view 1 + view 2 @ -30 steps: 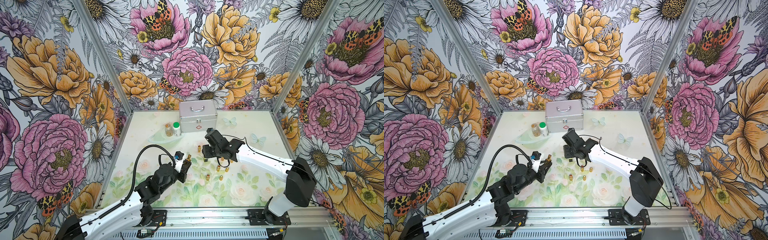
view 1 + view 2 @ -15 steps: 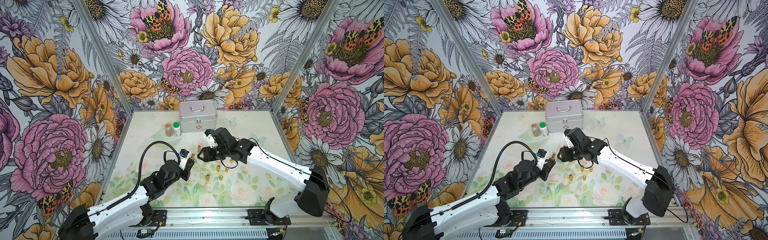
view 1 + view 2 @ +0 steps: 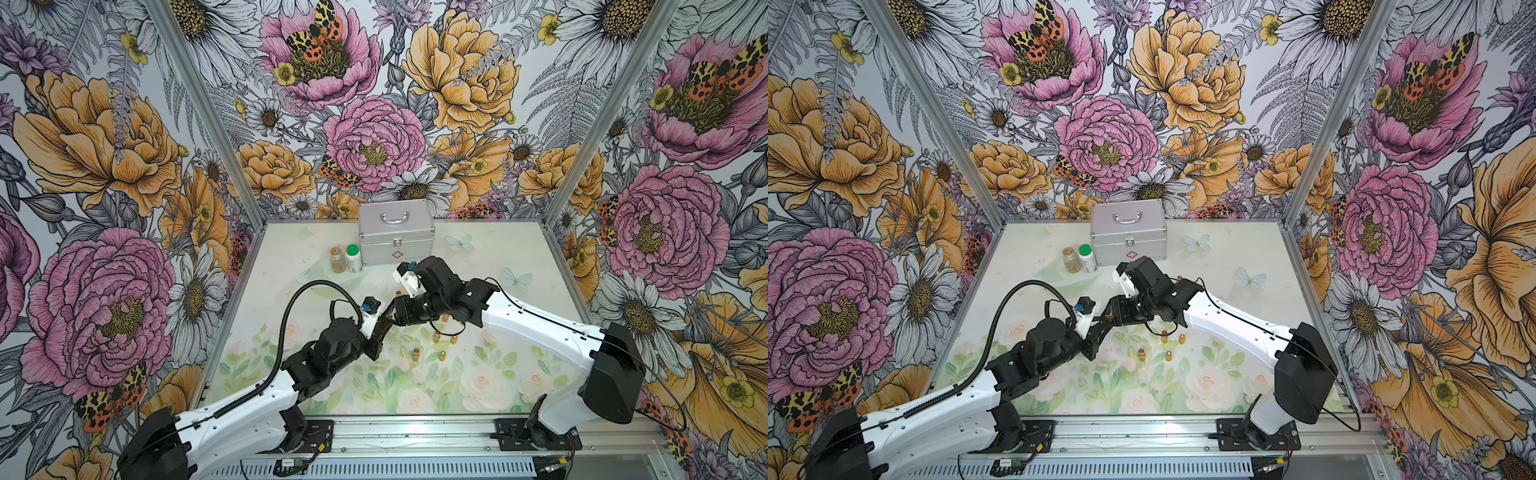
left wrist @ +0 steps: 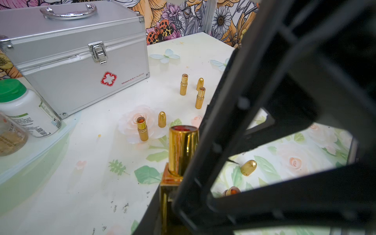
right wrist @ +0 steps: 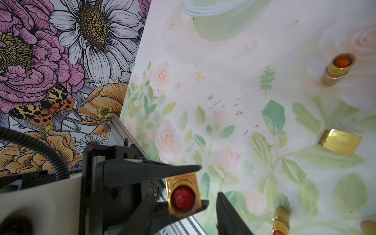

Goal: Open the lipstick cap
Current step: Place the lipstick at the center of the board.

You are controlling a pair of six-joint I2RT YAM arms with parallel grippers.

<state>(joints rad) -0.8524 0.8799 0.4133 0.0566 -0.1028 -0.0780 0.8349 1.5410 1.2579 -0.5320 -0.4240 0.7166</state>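
Observation:
My left gripper (image 3: 384, 323) is shut on the square gold base of a lipstick (image 4: 182, 150), which it holds above the table. The lipstick's tube is bare, and its red tip (image 5: 183, 196) faces the right wrist camera. A square gold cap (image 5: 339, 142) lies on the table, apart from it. My right gripper (image 3: 393, 316) points at the left one, tip to tip. It stands open around the tube's top end. One of its fingers (image 5: 228, 215) shows a clear gap to the tube, and its frame (image 4: 254, 126) crosses in front of the tube.
Several small round gold lipsticks (image 4: 142, 129) and bullet-shaped caps (image 4: 162, 119) stand or lie mid-table (image 3: 436, 337). At the back stand a silver case (image 3: 396, 237), a green-capped white bottle (image 3: 353, 258) and a clear jar (image 3: 336, 260). Walls close in on three sides.
My right gripper has swung from pointing down at the table to meeting the left gripper's tip, and its jaws have narrowed a little. The left arm has carried the lipstick only a little rightward.

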